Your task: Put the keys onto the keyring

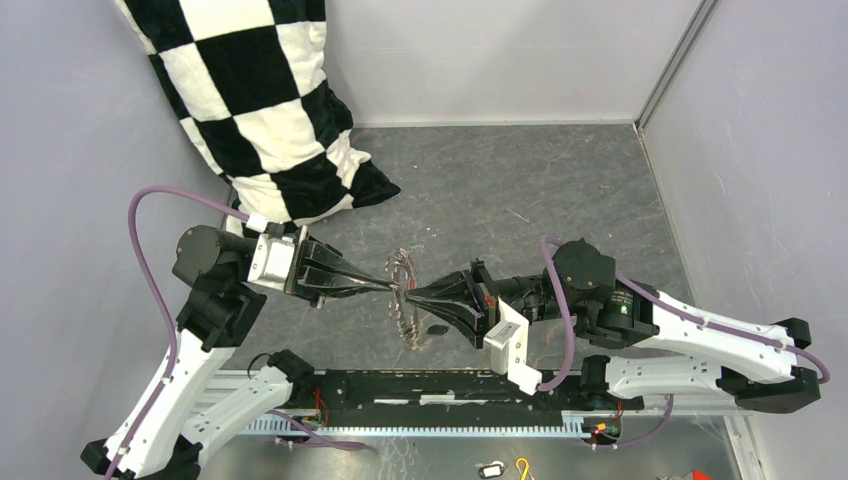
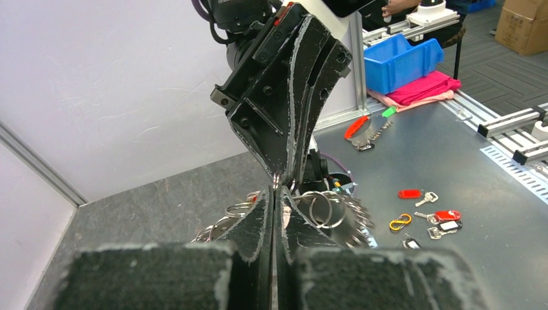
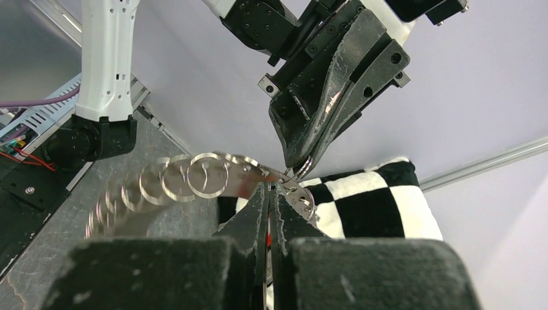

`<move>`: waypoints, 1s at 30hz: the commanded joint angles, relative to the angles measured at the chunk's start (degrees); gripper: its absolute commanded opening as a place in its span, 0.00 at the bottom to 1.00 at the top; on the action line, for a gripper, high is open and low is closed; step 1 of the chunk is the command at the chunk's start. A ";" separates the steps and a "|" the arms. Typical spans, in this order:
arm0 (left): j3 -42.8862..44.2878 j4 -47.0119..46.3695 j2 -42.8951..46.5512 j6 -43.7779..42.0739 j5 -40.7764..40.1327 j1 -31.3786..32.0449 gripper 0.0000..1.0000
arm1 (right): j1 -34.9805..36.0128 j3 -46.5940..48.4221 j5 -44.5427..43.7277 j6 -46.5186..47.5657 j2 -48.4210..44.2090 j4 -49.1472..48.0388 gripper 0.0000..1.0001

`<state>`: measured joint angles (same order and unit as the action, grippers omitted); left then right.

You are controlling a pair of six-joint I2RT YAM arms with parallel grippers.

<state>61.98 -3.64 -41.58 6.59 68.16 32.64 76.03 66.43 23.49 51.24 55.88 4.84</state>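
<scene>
Grey mottled tabletop [image 1: 560, 190] lines the floor of a pale-walled booth, and a black-and-white checked pillow [image 1: 270, 110] slumps in the upper left corner of the top view. Just below it the left arm [image 1: 190, 385] comes in from the lower left. The left gripper [image 1: 388, 289] has its fingers squeezed together on the left side of the keyring [image 1: 404, 325], pinching one of its small loops, as the right wrist view shows. That keyring stands on edge at the middle of the frame, held between the two grippers; whether its lowest part touches the table I cannot tell. Seen from the right wrist, its fringe curves away to the left of the frame. From the right comes the right gripper [image 1: 412, 294], its fingers also pressed tight, tips meeting the left gripper's tips at the hoop; whether they pinch the hoop itself I cannot tell. A sliver of red [image 3: 267, 240] shows between its pads, too hidden to name. Just below and right of the tips a small dark patch [image 1: 437, 328] sits on the table, object or shadow I cannot say. Keys I cannot pick out at the ring. Further right the right arm [image 1: 700, 335] stretches off to the lower right. At the bottom edge, right of centre, lie a dark tag [image 1: 490, 469] and a yellow hook [image 1: 523, 467].
</scene>
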 commanded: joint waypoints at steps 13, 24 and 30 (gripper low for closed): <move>-0.63 -2.60 1.02 1.32 -1.20 0.25 0.02 | 0.30 0.29 -1.96 0.08 -1.03 -4.43 0.00; -0.76 -2.45 1.06 0.99 -1.19 0.28 0.02 | 0.39 0.64 -1.30 -0.40 -0.92 -4.47 0.00; -0.80 -1.99 1.26 0.47 -1.19 0.23 0.02 | 0.35 0.81 -0.91 -0.60 -0.69 -4.41 0.00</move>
<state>60.88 -3.57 -40.86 6.59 67.57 32.64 76.03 66.41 22.22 51.24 55.66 3.27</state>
